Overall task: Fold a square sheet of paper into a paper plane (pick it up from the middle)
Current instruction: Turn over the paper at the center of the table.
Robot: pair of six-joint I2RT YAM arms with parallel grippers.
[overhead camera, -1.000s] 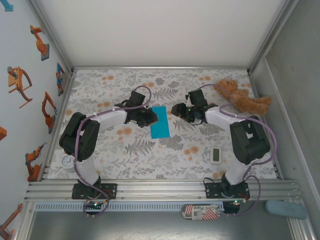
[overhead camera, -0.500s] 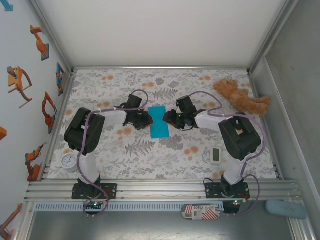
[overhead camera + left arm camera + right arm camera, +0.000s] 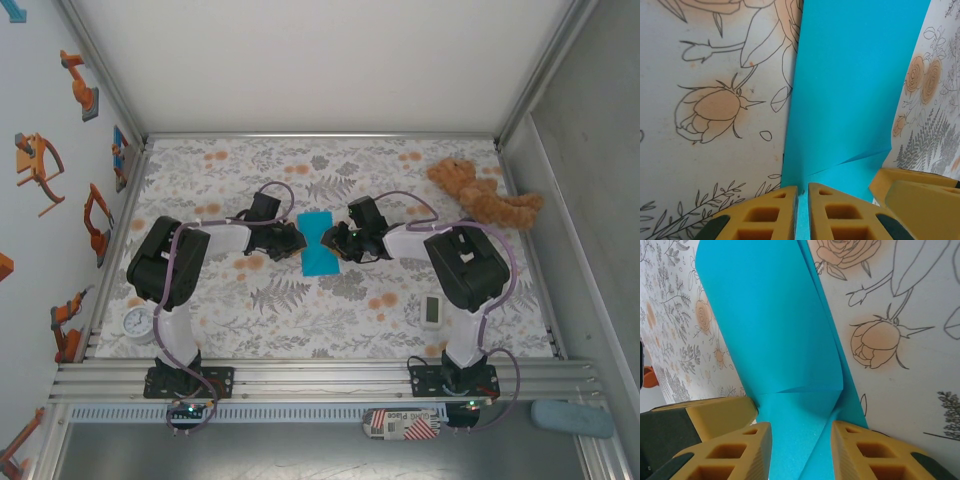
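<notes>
Cyan-blue paper [image 3: 320, 245] lies near the middle of the flowered tabletop [image 3: 300, 320]. From overhead I see it folded into a narrow strip, with one arm reaching in at it from each side.

My left gripper [image 3: 293, 240] sits at the strip's left edge. On its wrist camera the two yellow fingers [image 3: 775, 210] are pressed almost together, but I read those jaws as still slightly open at the paper's near edge. A short crease lifts off the sheet just ahead of them.

My right gripper [image 3: 335, 243] sits at the opposite edge. On its own camera the yellow fingers [image 3: 860, 450] stand clearly apart, with the paper running between them. Those jaws straddle the sheet rather than pinch it. A shallow fold line crosses the paper just in front of them, and a second layer peeks out along one long side.

Well away from the work, a brown teddy bear [image 3: 485, 195] lies at the far right of the tabletop. A small white timer [image 3: 432, 310] rests near the right arm's base, and a round dial [image 3: 137, 323] sits at the near left.
</notes>
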